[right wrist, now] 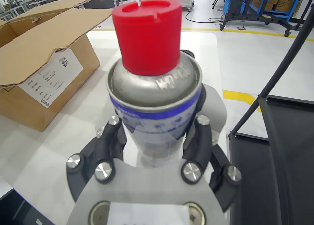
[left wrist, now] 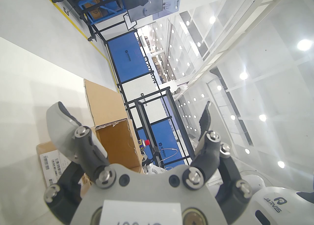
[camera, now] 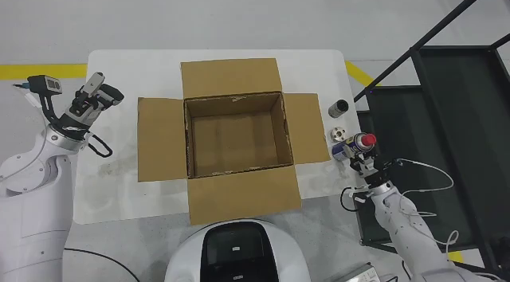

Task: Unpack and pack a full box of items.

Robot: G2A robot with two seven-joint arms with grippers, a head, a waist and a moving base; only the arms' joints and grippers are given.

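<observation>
The open cardboard box [camera: 237, 135] stands in the middle of the white table [camera: 111, 194], flaps spread, its inside bare. My right gripper [camera: 363, 157] is at the table's right edge, closing on an upright spray can [camera: 365, 140] with a red cap. In the right wrist view the fingers [right wrist: 198, 132] close on the can [right wrist: 152, 83] around its blue-banded body, with the box [right wrist: 44, 69] beyond. My left gripper [camera: 100, 91] hangs over the table's left edge, open and holding nothing. Its fingers [left wrist: 61, 123] point upward and across the table.
Right of the box stand a dark cylinder [camera: 339, 107] and a flat silver metal disc with holes, both close to the spray can. A black metal rack [camera: 446, 139] borders the table's right side.
</observation>
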